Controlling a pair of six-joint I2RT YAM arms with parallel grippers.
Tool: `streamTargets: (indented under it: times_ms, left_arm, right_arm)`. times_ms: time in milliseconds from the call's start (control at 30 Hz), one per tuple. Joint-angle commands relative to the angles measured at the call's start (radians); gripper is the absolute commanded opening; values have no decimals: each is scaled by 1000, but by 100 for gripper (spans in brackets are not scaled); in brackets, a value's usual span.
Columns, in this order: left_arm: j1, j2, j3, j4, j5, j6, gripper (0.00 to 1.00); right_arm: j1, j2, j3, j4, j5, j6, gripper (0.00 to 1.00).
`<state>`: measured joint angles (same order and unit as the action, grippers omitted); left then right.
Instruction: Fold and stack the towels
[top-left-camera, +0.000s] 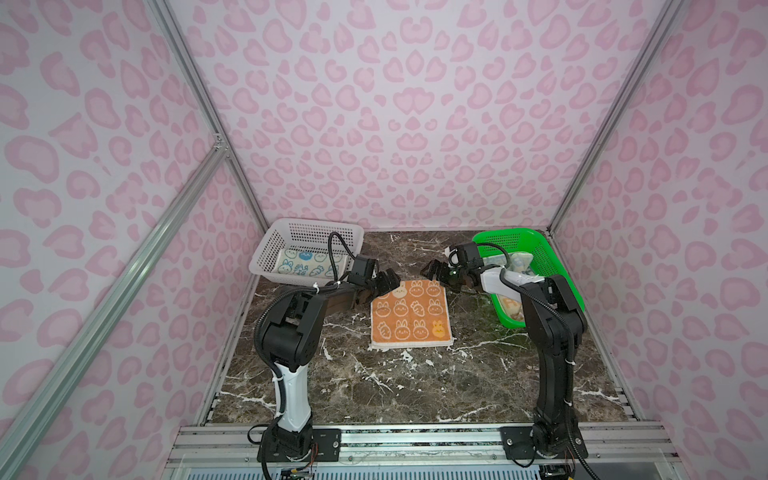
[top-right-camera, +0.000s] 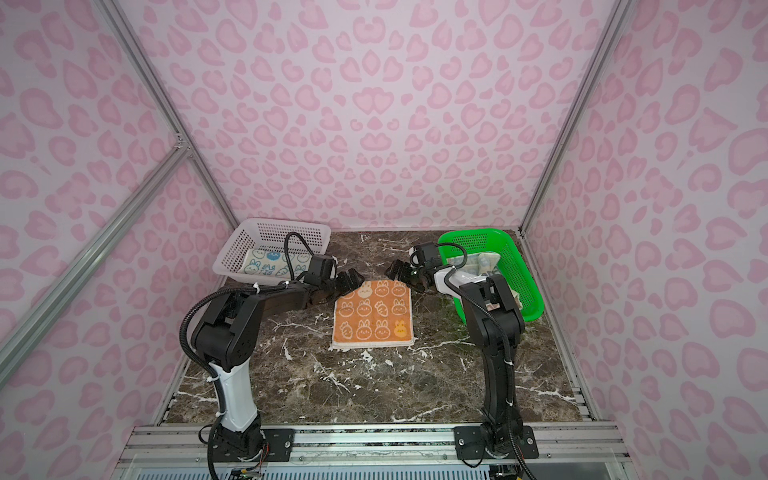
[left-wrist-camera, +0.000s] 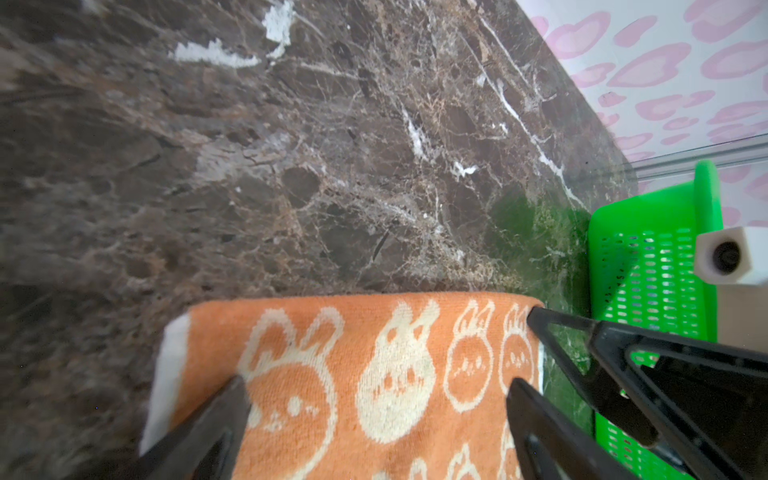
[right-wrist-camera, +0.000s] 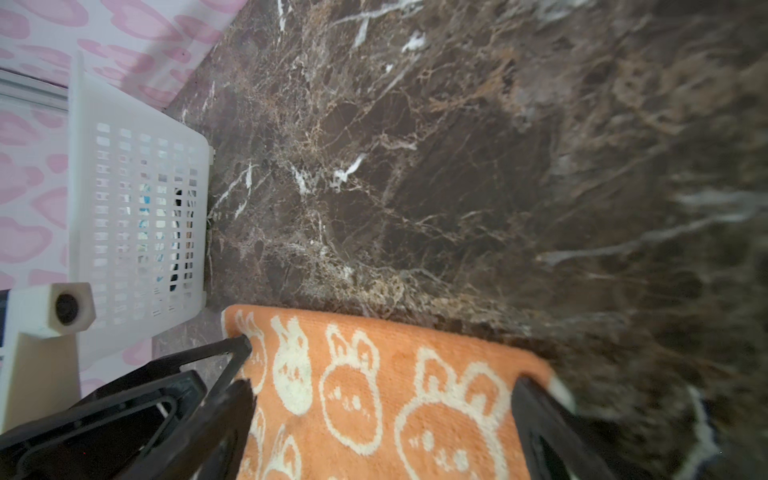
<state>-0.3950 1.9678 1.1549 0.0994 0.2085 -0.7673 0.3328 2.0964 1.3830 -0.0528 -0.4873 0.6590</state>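
Observation:
An orange towel with cream bunnies lies flat in the middle of the marble table; a cream border shows along its near edge. My left gripper is open over the towel's far left corner, and the cloth fills the space between its fingers. Over the far right corner my right gripper is also open, above the towel. Neither grips the cloth. A folded cream towel with blue bunnies lies in the white basket. More towels lie in the green basket.
The white perforated basket stands at the back left. The green basket stands at the back right, close behind my right arm. Pink patterned walls close in three sides of the dark marble table.

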Motion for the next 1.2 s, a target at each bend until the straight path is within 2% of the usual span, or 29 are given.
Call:
streamTargets:
  times_ms: [0,133,333,433,667,933,1100,1167]
  left_arm:
    - [-16,-28,16,-193,-62,44,98]
    - [-39,-95,34,-226,-110,109,98]
    - [-65,-160,42,-248,-167,228,98]
    - [-71,-176,41,-261,-208,269,98]
    - [-78,-192,36,-266,-212,361,98]
    - [-128,-184,45,-252,-305,488,98]
    - [-131,-126,95,-305,-361,489,98]
    - [-130,-104,117,-332,-366,484,98]
  right_arm:
    - [-1,-32,8,-98,39,-68,99]
    - [0,-66,50,-190,78,-167,99]
    - [10,41,249,-418,164,-338,99]
    - [11,73,282,-449,215,-371,99]
    - [12,134,330,-484,252,-424,79]
    - [9,176,355,-496,229,-440,58]
    - [8,174,342,-492,222,-433,45]
    - [7,165,323,-482,220,-429,45]
